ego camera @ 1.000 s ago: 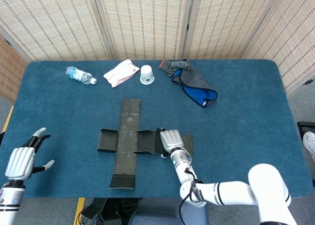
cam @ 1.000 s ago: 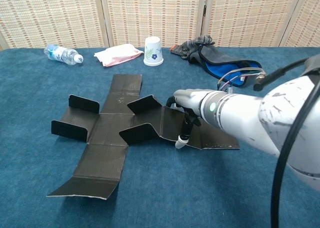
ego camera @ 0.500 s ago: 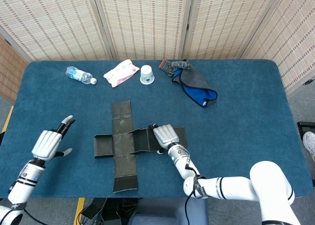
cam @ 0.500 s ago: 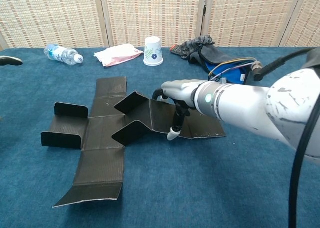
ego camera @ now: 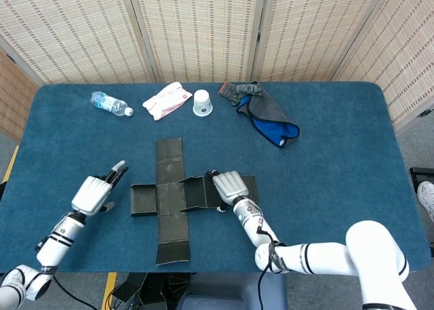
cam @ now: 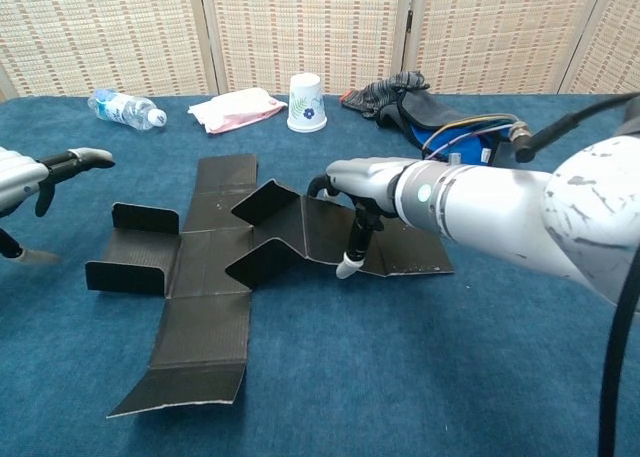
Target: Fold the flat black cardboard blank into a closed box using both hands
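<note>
Head view: pinned cardboard blank [ego camera: 173,195] with right robot hand [ego camera: 229,186] to steady it; left robot hand [ego camera: 93,193] open, empty.

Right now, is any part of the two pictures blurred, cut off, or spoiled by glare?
Head view: even light, sharp, no glare. Chest view: the right forearm looms large and soft at the edge; the left robot hand is cut off by the frame; the black blank shows only a faint sheen.

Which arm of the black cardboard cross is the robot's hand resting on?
The right hand rests on the right-side arm of the black cardboard blank. The other three arms are untouched; the left hand hovers beside the left-side arm.
</note>
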`<state>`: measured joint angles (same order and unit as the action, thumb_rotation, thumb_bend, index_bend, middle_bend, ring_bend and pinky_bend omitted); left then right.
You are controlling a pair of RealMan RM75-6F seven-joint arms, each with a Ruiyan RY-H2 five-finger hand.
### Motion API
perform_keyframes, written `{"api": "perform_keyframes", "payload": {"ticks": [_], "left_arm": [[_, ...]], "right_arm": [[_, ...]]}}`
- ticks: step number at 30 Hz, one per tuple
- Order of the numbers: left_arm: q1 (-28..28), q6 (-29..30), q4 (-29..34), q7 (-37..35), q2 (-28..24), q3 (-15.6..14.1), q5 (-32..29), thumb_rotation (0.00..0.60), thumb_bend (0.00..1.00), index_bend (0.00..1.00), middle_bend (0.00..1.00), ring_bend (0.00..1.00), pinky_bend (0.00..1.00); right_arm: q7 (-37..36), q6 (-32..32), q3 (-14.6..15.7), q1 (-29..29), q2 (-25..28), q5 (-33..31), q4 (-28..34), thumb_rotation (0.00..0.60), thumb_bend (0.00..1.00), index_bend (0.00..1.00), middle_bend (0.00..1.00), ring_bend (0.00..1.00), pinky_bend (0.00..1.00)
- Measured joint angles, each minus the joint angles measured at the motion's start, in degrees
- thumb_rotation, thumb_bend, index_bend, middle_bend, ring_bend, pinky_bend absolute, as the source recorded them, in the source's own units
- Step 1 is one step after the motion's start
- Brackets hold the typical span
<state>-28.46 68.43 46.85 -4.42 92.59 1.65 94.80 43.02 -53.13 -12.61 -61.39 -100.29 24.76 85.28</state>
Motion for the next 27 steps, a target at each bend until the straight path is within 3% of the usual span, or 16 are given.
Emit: {"api": "perform_keyframes", "payload": {"ticks": [13, 27], "left_arm": [[-2.2, -2.4, -6.3, 0.2, 5.5, -0.7, -1.7, 0.6, 0.06, 0.0, 0.0, 0.51, 0.66], [-3.0, -2.6, -0.2, -8.1, 6.8, 0.5, -4.7, 0.6, 0.07, 0.0, 0.0, 0.51, 0.67]], "right_arm": [[-2.6, -0.5, 1.1, 0.7, 0.6, 1.6, 0.6, 0.6, 0.19, 0.21, 0.27, 0.79, 0.89], [-5.8, -0.4, 1.1, 1.4, 1.1, 5.5, 1.3, 0.6, 0.19, 0.22, 0.28, 0.79, 0.89]]}}
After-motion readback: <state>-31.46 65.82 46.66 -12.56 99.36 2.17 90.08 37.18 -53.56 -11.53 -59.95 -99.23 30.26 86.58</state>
